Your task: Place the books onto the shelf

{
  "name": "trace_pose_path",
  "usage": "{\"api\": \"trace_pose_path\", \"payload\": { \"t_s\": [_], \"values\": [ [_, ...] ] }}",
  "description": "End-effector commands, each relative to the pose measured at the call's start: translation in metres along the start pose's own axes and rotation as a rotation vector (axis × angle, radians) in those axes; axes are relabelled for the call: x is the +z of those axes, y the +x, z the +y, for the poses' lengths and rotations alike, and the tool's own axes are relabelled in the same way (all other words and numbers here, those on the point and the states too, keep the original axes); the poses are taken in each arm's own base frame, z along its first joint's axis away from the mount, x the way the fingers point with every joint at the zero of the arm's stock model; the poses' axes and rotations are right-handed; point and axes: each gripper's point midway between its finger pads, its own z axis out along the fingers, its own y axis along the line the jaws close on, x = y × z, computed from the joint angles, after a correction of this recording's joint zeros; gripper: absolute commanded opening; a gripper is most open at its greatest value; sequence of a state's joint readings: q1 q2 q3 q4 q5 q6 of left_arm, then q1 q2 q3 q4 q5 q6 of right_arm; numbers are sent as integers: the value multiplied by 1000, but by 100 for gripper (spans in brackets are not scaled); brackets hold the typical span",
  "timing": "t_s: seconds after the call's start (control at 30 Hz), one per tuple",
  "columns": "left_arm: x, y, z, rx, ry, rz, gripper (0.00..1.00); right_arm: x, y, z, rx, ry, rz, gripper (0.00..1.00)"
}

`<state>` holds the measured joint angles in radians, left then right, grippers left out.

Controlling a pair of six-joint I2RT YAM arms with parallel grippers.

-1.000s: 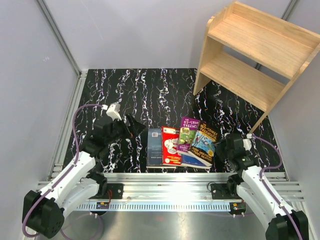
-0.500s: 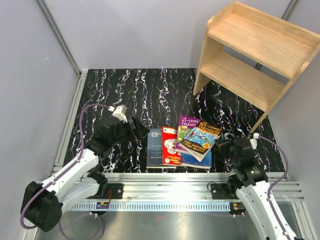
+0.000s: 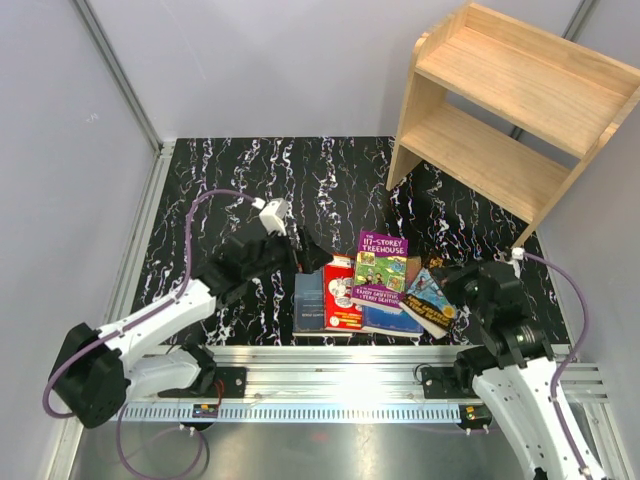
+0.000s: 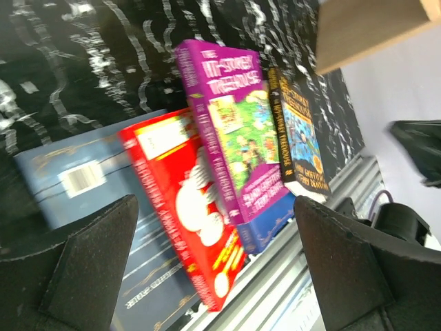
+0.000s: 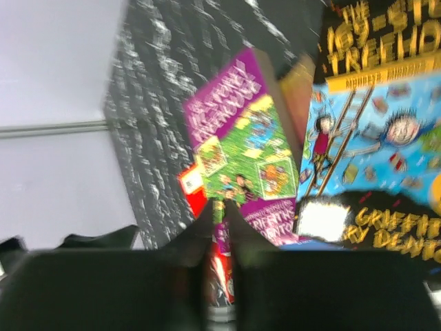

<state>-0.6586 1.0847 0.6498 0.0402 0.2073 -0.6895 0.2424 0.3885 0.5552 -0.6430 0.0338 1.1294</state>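
White arms point(image 3: 152, 322), black joints point(image 3: 92, 372), purple cables point(image 3: 222, 194).

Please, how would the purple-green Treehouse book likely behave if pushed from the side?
The purple-green book rests partly on the red book and the plain blue book, so a push would probably slide it over their smooth covers rather than shift the others. Its spine looks thick, so it should stay stiff when lifted, though a paperback cover may flex.

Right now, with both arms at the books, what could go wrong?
The blue-yellow book lies skewed off the pile, near the rail; a nudge could slide it off the mat. The right gripper looks shut beside it, not gripping it. The left gripper hangs open over the pile; the two could clash.
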Motion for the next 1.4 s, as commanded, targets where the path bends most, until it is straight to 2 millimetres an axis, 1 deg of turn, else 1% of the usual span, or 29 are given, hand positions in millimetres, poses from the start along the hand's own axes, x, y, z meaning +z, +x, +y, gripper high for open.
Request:
{"api": "trace_pose_path", "payload": {
  "t_s": [0.0, 0.03, 0.07, 0.1, 0.17, 0.23, 0.27, 0.33, 0.4, 0.47, 0.53, 0.57, 0.63, 0.67, 0.7, 0.73, 0.77, 0.8, 0.87, 0.9, 0.93, 1.0, 1.03, 1.1, 1.13, 1.17, 1.27, 1.3, 1.37],
  "values": [
    [4, -28, -45, 54, 125, -61, 99, 6, 18, -24, -61, 133, 107, 49],
    [5, -26, -47, 59, 127, -55, 99, 10, 13, -36, -76, 196, 80, 72],
    [6, -26, -48, 60, 128, -54, 99, 15, 16, -53, -86, 290, 100, 97],
    [6, -27, -49, 62, 133, -56, 99, 19, 16, -56, -95, 315, 104, 100],
    [7, -24, -50, 66, 136, -47, 99, 32, 21, -60, -109, 344, 138, 100],
    [8, -21, -47, 69, 125, -39, 99, 40, 25, -54, -117, 331, 174, 100],
    [7, -19, -47, 74, 125, -35, 99, 49, 26, -54, -121, 340, 184, 100],
    [7, -14, -41, 78, 105, -28, 99, 59, 26, -47, -137, 320, 191, 100],
    [5, -12, -36, 82, 92, -32, 99, 74, 25, -42, -147, 307, 189, 100],
    [3, -12, -32, 94, 76, -33, 99, 86, 31, -36, -147, 276, 221, 100],
    [4, -14, -30, 104, 59, -36, 99, 93, 36, -39, -139, 272, 240, 100],
    [9, -15, -29, 114, 50, -33, 99, 101, 37, -39, -135, 264, 240, 100],
    [17, -16, -28, 128, 43, -18, 99, 106, 43, -46, -125, 271, 258, 100],
    [28, -9, -20, 124, 18, 18, 99, 113, 44, -44, -122, 252, 259, 100],
    [34, -16, -28, 127, 38, 20, 99, 114, 49, -47, -111, 248, 277, 100],
    [48, -7, -21, 110, 22, 63, 99, 120, 50, -43, -110, 219, 275, 100],
    [53, -13, -32, 111, 52, 64, 99, 123, 55, -50, -108, 232, 291, 100],
    [59, -11, -37, 111, 64, 71, 99, 125, 57, -51, -106, 229, 301, 100],
    [75, -5, -37, 106, 57, 101, 99, 130, 62, -53, -111, 223, 314, 99],
    [80, -10, -49, 115, 76, 97, 99, 131, 64, -55, -112, 223, 325, 98],
    [91, -1, -43, 111, 56, 129, 99, 133, 65, -54, -113, 212, 323, 97],
    [103, 7, -38, 106, 20, 168, 99, 134, 69, -60, -118, 215, 337, 93],
    [114, 12, -30, 90, -10, 191, 99, 135, 70, -60, -120, 208, 336, 92],
    [123, 22, -25, 72, -21, 225, 99, 135, 72, -65, -121, 210, 346, 86],
    [129, 33, -17, 52, -30, 252, 99, 135, 73, -65, -122, 203, 346, 83],
    [131, 40, -17, 44, -18, 270, 99, 134, 76, -71, -119, 214, 355, 74],
    [137, 57, -6, 18, -58, 305, 98, 137, 81, -73, -112, 195, 368, 61],
    [137, 62, -2, 5, -75, 319, 97, 135, 85, -78, -107, 199, 384, 54],
    [139, 70, 1, -4, -73, 330, 97, 137, 90, -85, -99, 206, 398, 48]
  ]
}}
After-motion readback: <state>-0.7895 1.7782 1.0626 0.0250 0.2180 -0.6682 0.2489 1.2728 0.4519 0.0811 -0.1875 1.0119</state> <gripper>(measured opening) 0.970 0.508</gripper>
